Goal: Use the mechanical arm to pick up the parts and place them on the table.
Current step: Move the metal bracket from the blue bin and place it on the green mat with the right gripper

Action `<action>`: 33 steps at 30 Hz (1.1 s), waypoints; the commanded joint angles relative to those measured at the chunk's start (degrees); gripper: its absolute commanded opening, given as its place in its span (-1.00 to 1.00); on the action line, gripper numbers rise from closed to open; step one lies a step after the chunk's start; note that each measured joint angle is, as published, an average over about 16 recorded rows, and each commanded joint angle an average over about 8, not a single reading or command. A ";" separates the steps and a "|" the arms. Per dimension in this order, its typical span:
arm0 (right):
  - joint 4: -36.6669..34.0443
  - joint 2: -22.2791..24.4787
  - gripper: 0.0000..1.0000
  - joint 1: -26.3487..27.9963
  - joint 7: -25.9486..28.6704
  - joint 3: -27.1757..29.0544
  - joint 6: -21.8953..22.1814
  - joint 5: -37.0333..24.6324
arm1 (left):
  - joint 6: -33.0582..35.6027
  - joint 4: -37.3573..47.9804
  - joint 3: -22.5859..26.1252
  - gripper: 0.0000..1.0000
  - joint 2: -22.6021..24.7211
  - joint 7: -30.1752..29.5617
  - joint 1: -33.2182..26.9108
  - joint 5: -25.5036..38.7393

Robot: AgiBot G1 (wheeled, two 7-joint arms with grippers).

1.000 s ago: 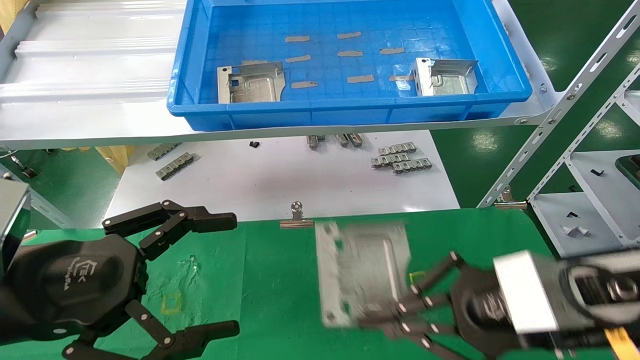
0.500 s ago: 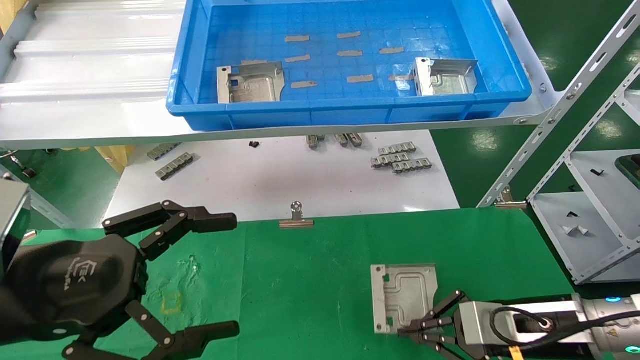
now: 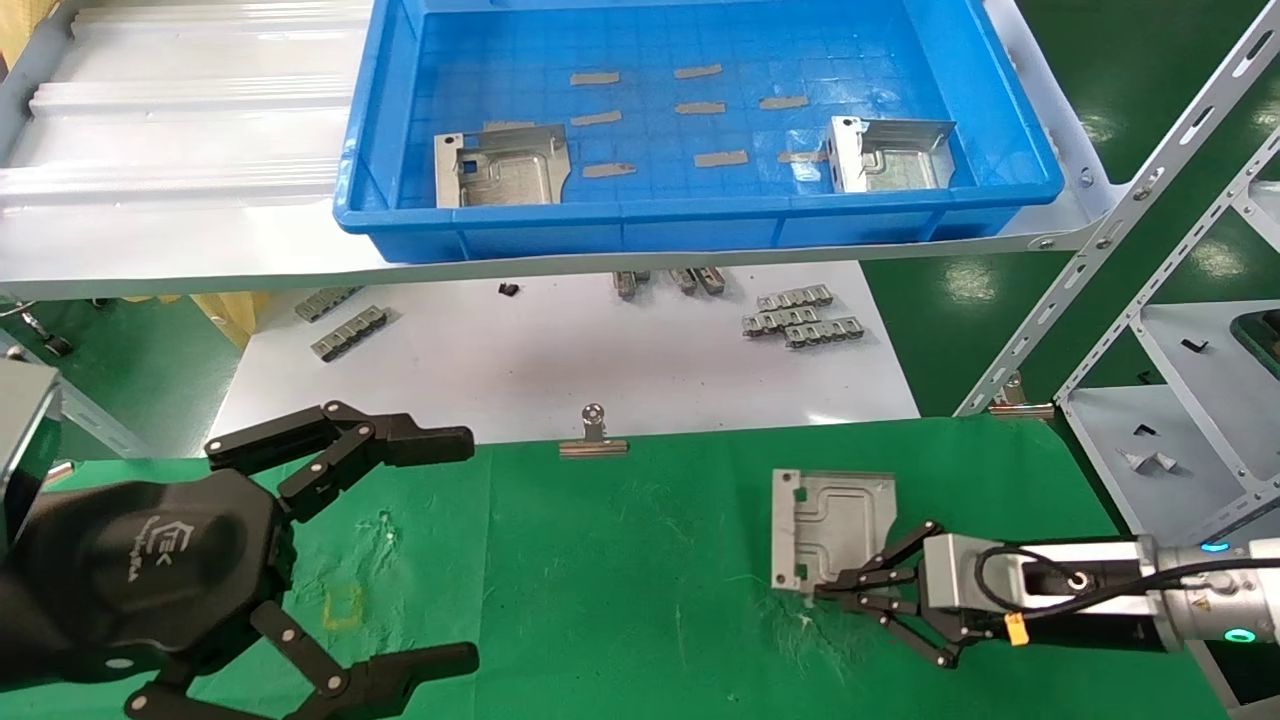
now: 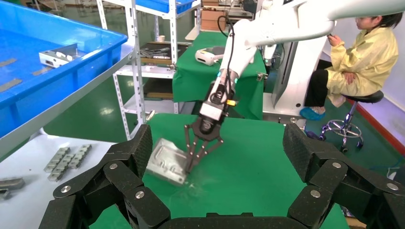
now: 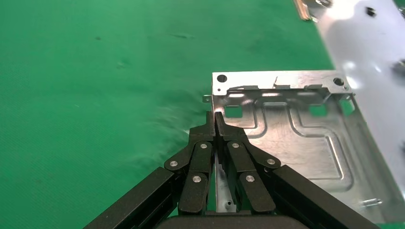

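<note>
My right gripper is shut on the side flange of a silver stamped part and holds it low over the green table, right of centre. In the right wrist view the fingertips pinch the part's upright edge. The left wrist view shows this part tilted, its low edge at the cloth. My left gripper is open and empty over the table's left side. Two more parts lie in the blue tray, one at the left and one at the right.
Grey clip strips lie on the white sheet beyond the table. A binder clip sits on the table's far edge. A white slotted rack stands at the right. A seated person is beyond the right arm.
My right gripper has carried the part right across the table and lower, then a little farther from me. The left arm has not moved.
</note>
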 commanded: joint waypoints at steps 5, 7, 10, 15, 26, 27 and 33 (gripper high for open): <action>-7.00 -1.57 -1.00 2.15 -2.97 -0.55 -2.02 -1.24 | 0.00 0.00 0.01 1.00 0.00 0.01 0.00 -0.01; -8.55 -2.05 -1.00 2.35 -3.78 -0.68 -2.40 -1.46 | -0.01 0.00 0.02 1.00 -0.01 0.01 0.00 -0.01; -10.40 -2.89 -0.85 2.43 -5.02 -0.90 -2.86 -1.80 | -0.01 0.00 0.02 1.00 -0.01 0.01 -0.01 -0.01; -12.62 -4.49 0.31 2.43 -6.77 -1.24 -3.44 -2.31 | -0.01 0.00 0.03 1.00 -0.01 0.02 -0.01 -0.02; -16.56 -6.84 1.00 3.07 -8.63 -0.86 -1.19 -1.85 | -0.02 0.00 0.05 1.00 -0.02 0.03 -0.01 -0.04; -16.74 -6.90 1.00 3.20 -8.80 -0.81 -1.00 -1.78 | -0.02 0.00 0.05 1.00 -0.02 0.03 -0.01 -0.04; -16.61 -6.53 1.00 4.57 -9.22 -0.53 -3.68 -1.37 | -0.03 0.00 0.07 1.00 -0.03 0.03 -0.02 -0.04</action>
